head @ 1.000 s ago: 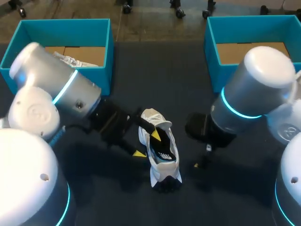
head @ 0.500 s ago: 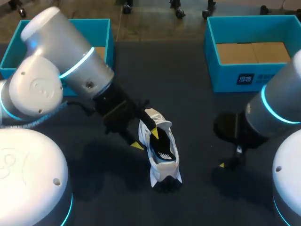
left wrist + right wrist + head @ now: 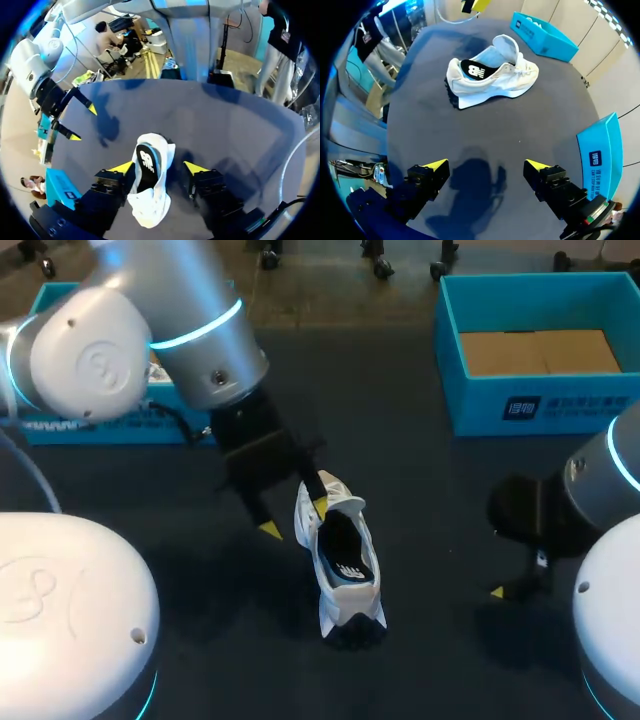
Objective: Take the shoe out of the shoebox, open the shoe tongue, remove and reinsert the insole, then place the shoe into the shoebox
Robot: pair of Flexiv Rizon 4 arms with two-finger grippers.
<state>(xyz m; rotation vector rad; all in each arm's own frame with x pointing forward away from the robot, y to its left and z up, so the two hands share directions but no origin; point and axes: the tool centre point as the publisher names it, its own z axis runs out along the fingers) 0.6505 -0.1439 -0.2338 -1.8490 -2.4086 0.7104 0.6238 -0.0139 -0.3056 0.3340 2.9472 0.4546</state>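
A white shoe (image 3: 343, 562) with a dark insole stands on the dark table, its tongue raised at the far end. My left gripper (image 3: 295, 517) hangs over that far end. One yellow tip is by the tongue, the other stands clear on the shoe's left. In the left wrist view the shoe (image 3: 148, 180) lies between the open fingers of the left gripper (image 3: 158, 167), and a gap shows beside one fingertip (image 3: 194, 168). My right gripper (image 3: 486, 166) is open and empty, well to the right of the shoe (image 3: 492, 75) and well above the table.
A teal shoebox (image 3: 540, 408) with a cardboard floor stands at the back right. Another teal box (image 3: 60, 426) at the back left is mostly hidden by my left arm. My right gripper (image 3: 83, 123) shows ahead in the left wrist view.
My left arm swung up and back, drawing its finger out of the shoe's opening toward the tongue. The right arm pulled away to the right. The shoe stayed put.
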